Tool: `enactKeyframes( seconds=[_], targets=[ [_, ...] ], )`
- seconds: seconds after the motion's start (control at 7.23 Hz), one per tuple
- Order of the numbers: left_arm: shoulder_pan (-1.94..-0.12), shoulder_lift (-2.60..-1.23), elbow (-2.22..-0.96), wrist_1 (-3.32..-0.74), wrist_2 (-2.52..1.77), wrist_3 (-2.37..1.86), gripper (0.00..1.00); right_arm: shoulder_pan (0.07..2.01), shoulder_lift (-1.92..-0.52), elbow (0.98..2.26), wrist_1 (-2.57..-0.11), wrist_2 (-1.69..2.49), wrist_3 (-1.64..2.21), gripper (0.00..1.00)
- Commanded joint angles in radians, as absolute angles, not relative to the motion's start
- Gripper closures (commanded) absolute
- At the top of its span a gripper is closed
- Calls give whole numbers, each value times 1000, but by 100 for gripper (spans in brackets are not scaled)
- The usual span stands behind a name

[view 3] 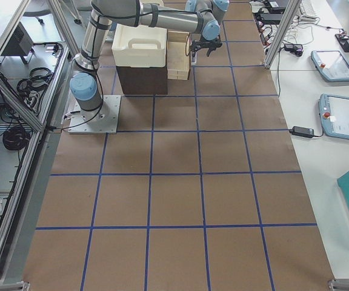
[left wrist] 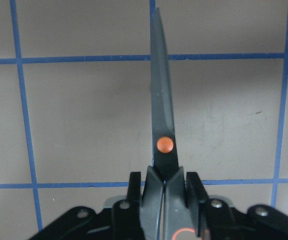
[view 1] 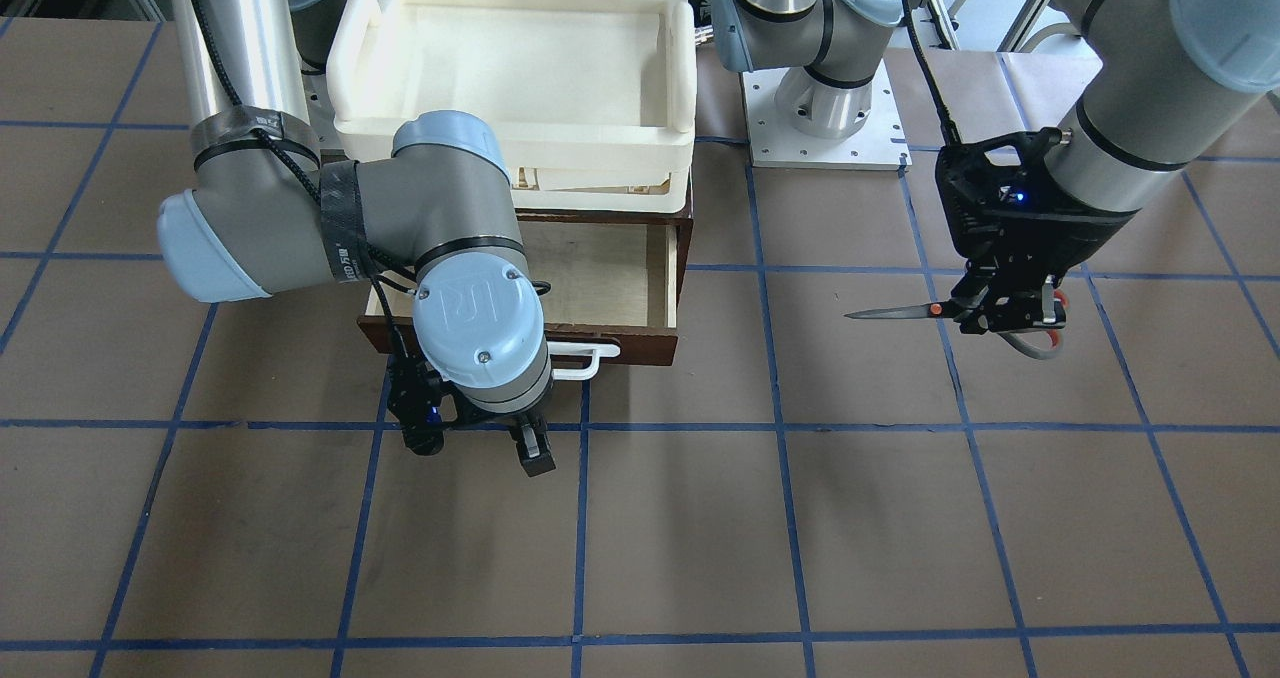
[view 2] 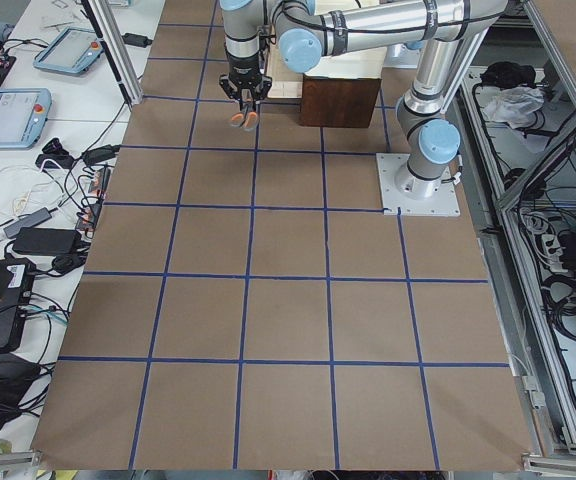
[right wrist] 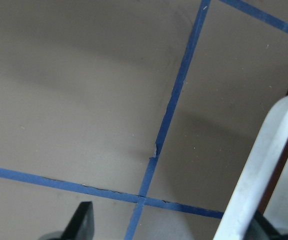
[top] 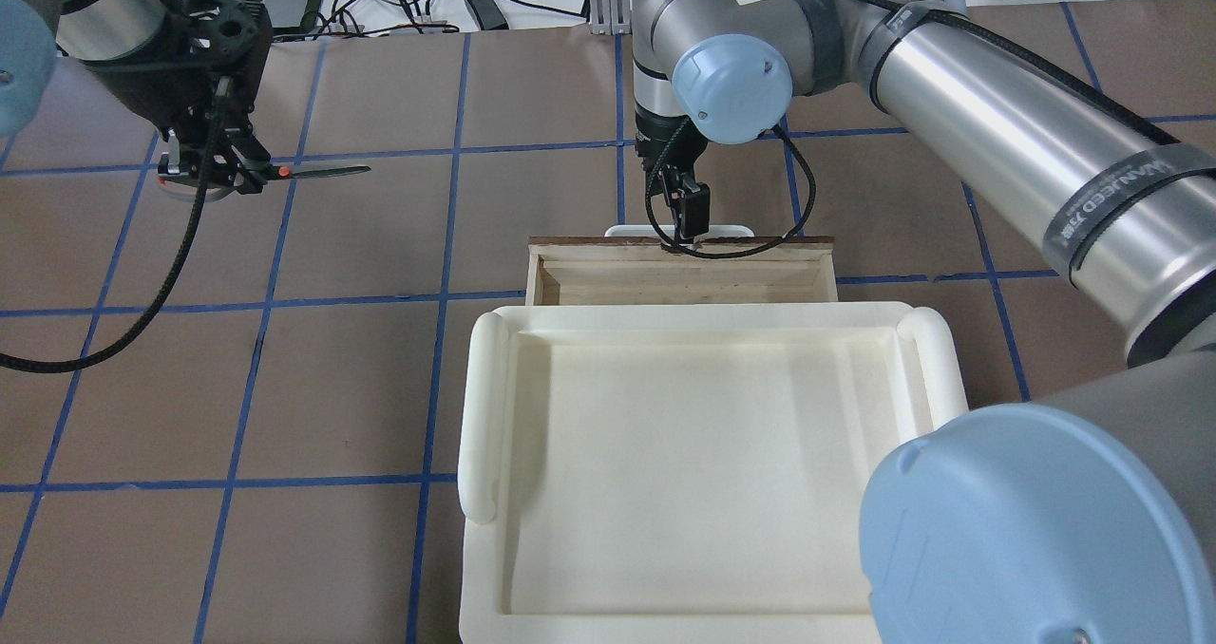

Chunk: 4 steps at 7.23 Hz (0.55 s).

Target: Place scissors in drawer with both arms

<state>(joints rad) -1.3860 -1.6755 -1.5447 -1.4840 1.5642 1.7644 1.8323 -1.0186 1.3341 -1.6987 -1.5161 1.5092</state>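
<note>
My left gripper (view 1: pixel 1005 313) is shut on the scissors (view 1: pixel 900 310) near the orange pivot dot and holds them above the table with the blades level, well to the side of the drawer. The left wrist view shows the dark blades (left wrist: pixel 161 115) sticking out from between the pads. The dark wooden drawer (view 1: pixel 610 273) is pulled open, and what shows of its pale inside is bare. My right gripper (view 1: pixel 480 448) is open just in front of the drawer's white bar handle (view 1: pixel 585 358). The handle (right wrist: pixel 264 165) passes close by one finger.
A cream-white plastic tray (view 1: pixel 520 58) sits on top of the dark wood box, behind the open drawer. The left arm's base plate (view 1: pixel 825 118) stands beside it. The brown table surface has a grid of blue tape lines (view 1: pixel 780 428).
</note>
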Motion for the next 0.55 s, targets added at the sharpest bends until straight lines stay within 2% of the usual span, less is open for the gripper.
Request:
enactKeyframes(
  seconds=[0.0, 0.42],
  targets=[
    [-1387, -1667, -1543, -1485, 1574, 1764, 100, 1825, -1002, 1332, -1732, -1516, 1497, 0],
    [-1387, -1675, -1542, -1485, 1572, 1763, 100, 1825, -983, 1282, -1733, -1509, 1497, 0]
  ],
)
